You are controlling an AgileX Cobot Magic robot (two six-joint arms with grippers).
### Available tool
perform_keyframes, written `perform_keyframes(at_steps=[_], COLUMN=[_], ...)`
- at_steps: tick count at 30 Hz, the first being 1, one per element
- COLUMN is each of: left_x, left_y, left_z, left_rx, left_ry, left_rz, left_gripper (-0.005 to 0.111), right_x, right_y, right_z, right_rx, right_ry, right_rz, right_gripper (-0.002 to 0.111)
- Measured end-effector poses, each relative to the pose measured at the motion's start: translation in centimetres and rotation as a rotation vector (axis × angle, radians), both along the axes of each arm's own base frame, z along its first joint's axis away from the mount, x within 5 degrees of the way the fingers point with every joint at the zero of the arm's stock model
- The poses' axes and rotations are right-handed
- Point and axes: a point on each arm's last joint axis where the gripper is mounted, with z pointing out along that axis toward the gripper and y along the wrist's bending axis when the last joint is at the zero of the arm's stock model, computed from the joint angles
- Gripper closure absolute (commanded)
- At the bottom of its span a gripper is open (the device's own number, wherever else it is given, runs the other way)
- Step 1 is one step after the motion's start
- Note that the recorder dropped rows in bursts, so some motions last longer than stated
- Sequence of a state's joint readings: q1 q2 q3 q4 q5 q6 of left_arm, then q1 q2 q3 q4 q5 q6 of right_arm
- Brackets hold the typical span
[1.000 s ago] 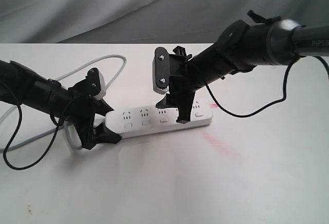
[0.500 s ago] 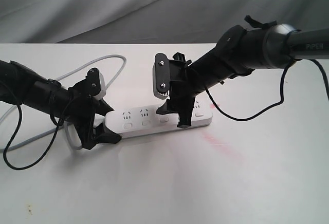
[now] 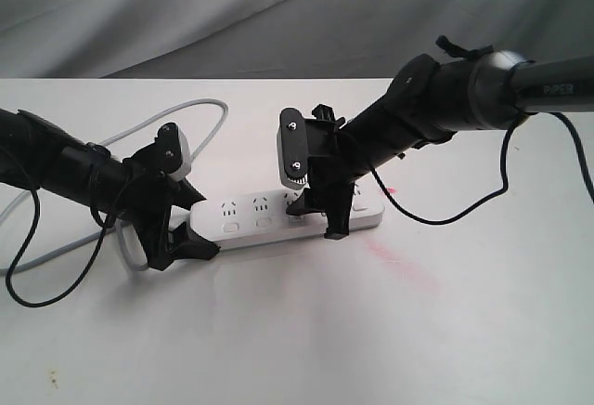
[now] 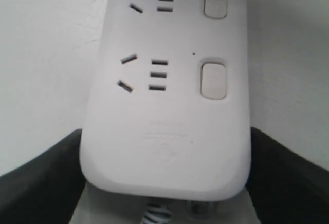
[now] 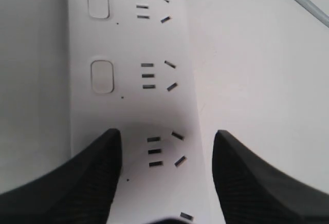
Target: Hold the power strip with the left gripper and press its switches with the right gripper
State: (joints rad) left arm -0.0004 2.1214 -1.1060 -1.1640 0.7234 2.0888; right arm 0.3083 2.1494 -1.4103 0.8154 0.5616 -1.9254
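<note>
In the exterior view, your power strip [image 3: 278, 212] lies flat near the middle of the white bench [image 3: 278, 340], its long side running across the view and its grey cord [image 3: 200, 106] looping away behind the left arm. Your left gripper [image 3: 195, 223] sits at the strip's left end, one finger behind that end and one in front of it. Your right gripper [image 3: 317, 216] comes down over the right half of the strip with its fingers spread. The nearer fingertip is at the strip's front edge, in the row of switches [image 3: 264, 222]. A faint red mark [image 3: 399, 266] is on the bench just in front of the strip's right end.

In the left wrist view, the rounded cord end of the strip fills the gap between the two black fingers [image 4: 36, 178]. They are clamped against both of its sides. Two sockets and two switches show beyond.

In the right wrist view, the fingers [image 5: 77, 183] stand wide apart and grip nothing. One lies over the switch side of the strip, and the other is past the opposite edge, over the bench. The switch beneath the first is hidden, so you cannot tell whether it is being touched.
</note>
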Motion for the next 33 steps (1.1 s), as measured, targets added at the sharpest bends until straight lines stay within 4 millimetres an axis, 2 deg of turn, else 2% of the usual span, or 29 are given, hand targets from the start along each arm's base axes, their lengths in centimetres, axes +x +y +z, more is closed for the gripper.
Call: perform_keyframes(at_steps=[15,22,33], left_x=[0.00,0.00,0.00], left_y=[0.00,0.00,0.00], left_z=[0.00,0.00,0.00], left_rx=[0.000,0.000,0.000], left_ry=[0.000,0.000,0.000], left_rz=[0.000,0.000,0.000], left_gripper=[0.054,0.054,0.054], right_x=[0.01,0.17,0.16], right_y=[0.03,0.20,0.18], right_z=[0.00,-0.83,-0.91], right_rx=[0.005,0.030,0.039], right_ry=[0.002,0.030,0.041], right_rz=[-0.005,-0.032,-0.040], right_gripper=[0.057,0.057,0.057])
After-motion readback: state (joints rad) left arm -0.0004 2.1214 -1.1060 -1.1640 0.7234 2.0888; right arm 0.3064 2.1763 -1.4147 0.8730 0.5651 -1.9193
